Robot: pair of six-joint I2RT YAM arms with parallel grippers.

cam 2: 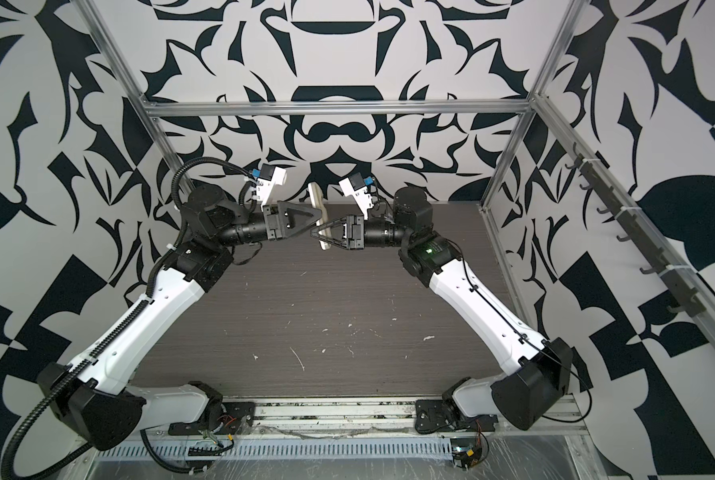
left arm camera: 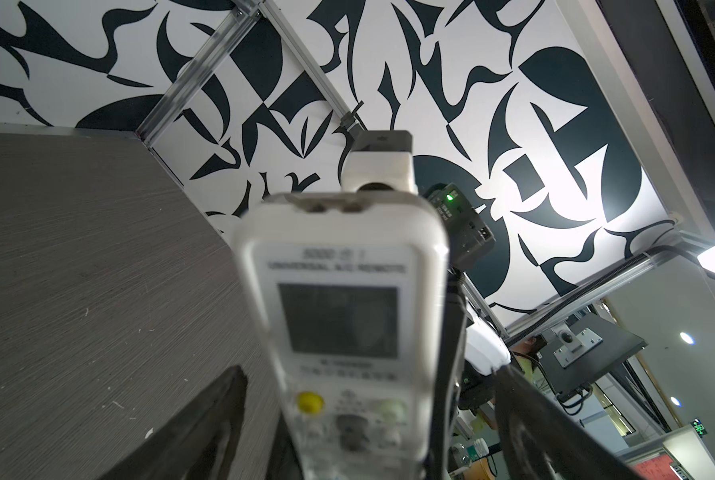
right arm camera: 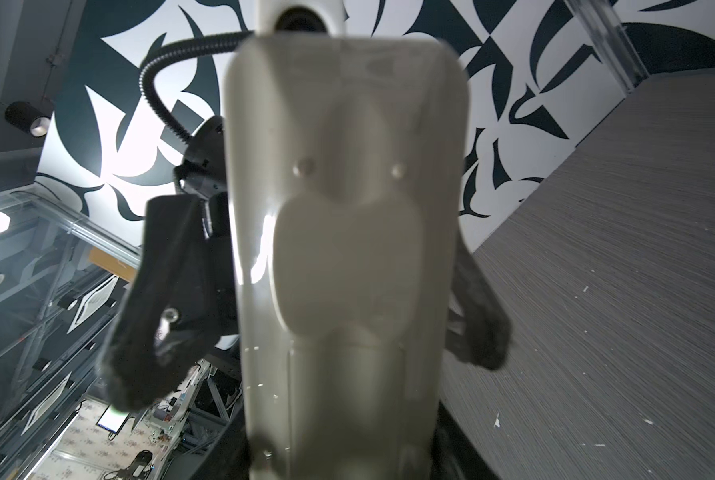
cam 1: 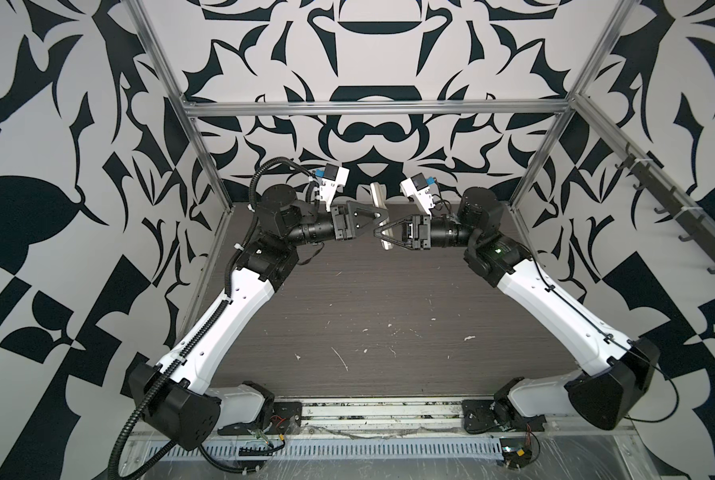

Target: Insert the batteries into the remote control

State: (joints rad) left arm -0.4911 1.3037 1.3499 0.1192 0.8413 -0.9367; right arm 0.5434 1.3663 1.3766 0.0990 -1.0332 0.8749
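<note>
Just above the middle of the frame in both top views, the remote control [cam 1: 377, 195] stands on end in mid-air over the table [cam 1: 368, 299]. The right gripper [cam 1: 378, 233] is clenched on its lower part. The left gripper [cam 1: 385, 217] faces the remote's screen [left arm camera: 339, 320], its jaws spread wide on either side and released.
</note>
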